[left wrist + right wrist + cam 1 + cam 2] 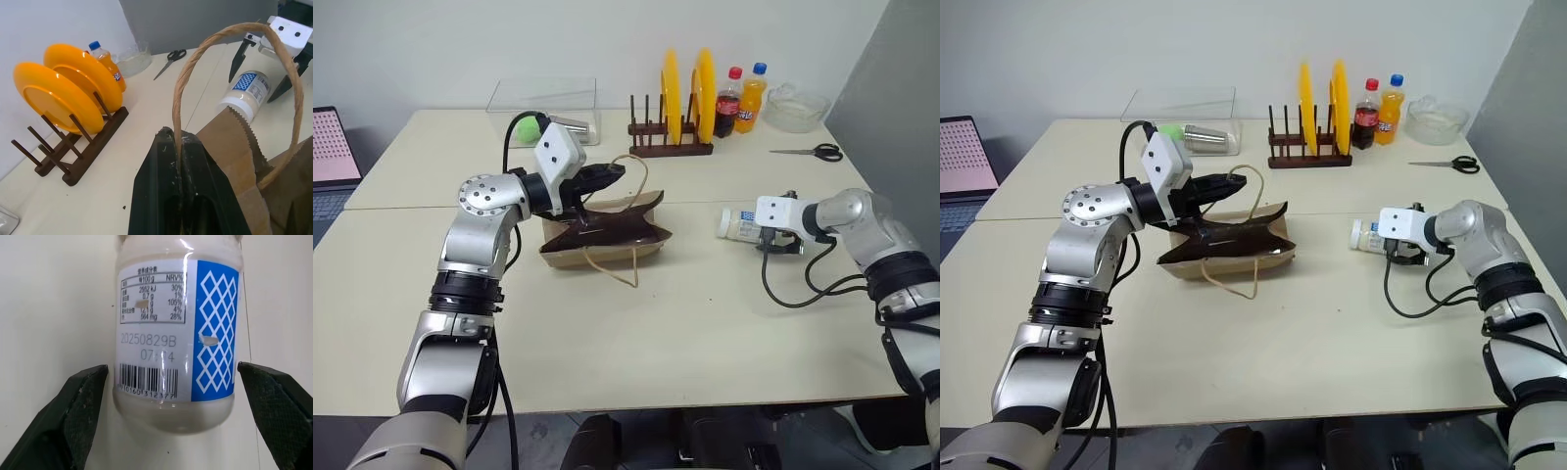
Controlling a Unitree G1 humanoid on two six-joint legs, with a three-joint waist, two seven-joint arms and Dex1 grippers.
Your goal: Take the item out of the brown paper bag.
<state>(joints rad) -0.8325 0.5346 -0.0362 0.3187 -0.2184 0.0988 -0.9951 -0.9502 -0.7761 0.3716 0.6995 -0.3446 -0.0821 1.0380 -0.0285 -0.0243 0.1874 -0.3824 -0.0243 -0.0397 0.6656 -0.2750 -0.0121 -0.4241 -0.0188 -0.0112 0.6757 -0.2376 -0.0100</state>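
The brown paper bag (607, 240) stands creased on the table's middle, its mouth open upward. My left gripper (612, 176) is shut on one tan loop handle (195, 54), held up above the bag. The item (176, 333), a white jar with a blue lattice label, lies on its side on the table to the right of the bag (736, 223). My right gripper (171, 377) is open, one finger on each side of the jar's base with a gap at both sides.
At the back stand a wooden plate rack (671, 137) with two yellow plates, a cola bottle (728, 103), an orange-drink bottle (752, 98) and a glass bowl (795, 108). Scissors (813, 152) lie back right. A clear box (543, 108) sits back left, a laptop (333, 147) far left.
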